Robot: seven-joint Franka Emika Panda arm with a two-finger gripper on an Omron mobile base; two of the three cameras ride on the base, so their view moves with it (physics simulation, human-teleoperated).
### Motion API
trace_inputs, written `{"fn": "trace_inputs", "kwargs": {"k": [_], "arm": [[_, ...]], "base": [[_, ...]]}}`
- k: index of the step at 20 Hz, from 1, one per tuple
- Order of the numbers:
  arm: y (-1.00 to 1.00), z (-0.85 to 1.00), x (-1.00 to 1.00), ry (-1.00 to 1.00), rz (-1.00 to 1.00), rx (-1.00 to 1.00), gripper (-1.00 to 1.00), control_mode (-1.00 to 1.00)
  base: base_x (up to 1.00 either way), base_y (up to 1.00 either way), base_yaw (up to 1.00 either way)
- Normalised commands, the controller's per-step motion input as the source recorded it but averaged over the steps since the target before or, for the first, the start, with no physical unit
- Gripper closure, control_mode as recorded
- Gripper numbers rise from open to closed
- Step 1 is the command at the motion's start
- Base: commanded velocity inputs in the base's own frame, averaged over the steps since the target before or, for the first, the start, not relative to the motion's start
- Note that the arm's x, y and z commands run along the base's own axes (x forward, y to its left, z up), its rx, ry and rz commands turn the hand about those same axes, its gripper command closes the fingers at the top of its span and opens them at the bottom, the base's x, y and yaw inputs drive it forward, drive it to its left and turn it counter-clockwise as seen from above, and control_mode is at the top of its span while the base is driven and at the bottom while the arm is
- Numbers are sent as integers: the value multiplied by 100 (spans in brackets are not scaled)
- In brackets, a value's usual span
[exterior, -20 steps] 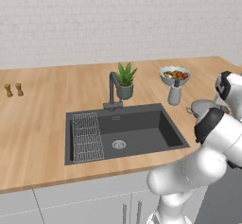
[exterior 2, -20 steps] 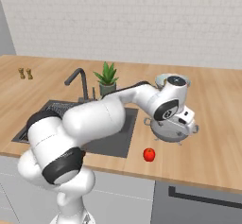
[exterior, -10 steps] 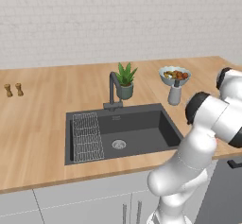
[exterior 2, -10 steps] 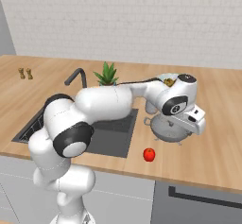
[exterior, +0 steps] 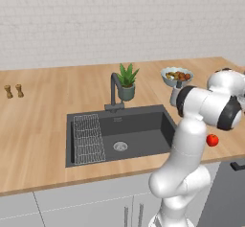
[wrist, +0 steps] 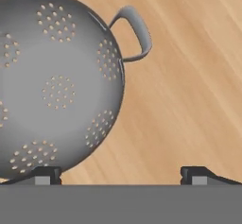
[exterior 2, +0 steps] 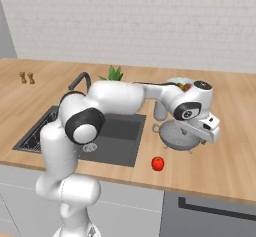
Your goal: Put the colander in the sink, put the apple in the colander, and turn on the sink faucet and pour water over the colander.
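Wooden counter [exterior: 43, 125] light brown, runs wide left to right. Wall [exterior: 119, 20] behind it white brick. Green spiky plant [exterior: 127, 75] in small grey pot [exterior: 126, 92], standing near back of counter. Pale fruit bowl [exterior: 176, 76] on counter to right of plant, little mixed fruits inside. Two small brown shakers [exterior: 14, 91] far left on counter, side by side, well apart from plant. Grey cabinet fronts [exterior: 81, 207] under counter. Dark handle [exterior 2: 215, 208] on front at lower right.
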Motion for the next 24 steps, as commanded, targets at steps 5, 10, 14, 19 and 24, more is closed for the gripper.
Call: {"fn": "trace_inputs", "kwargs": {"k": [5,10,14,19,24], "arm": [[-6,-25,19,4,0,3,-100,-100],[-5,-23,19,3,0,5,-100,-100],[0,-23,22,3,0,3,-100,-100],[0,-25,17,1,0,2,-100,-100],[-16,-22,20,0,0,3,-100,-100]], "base": [[0,0,0],[0,0,0],[0,0,0],[0,0,0],[0,0,0]]}}
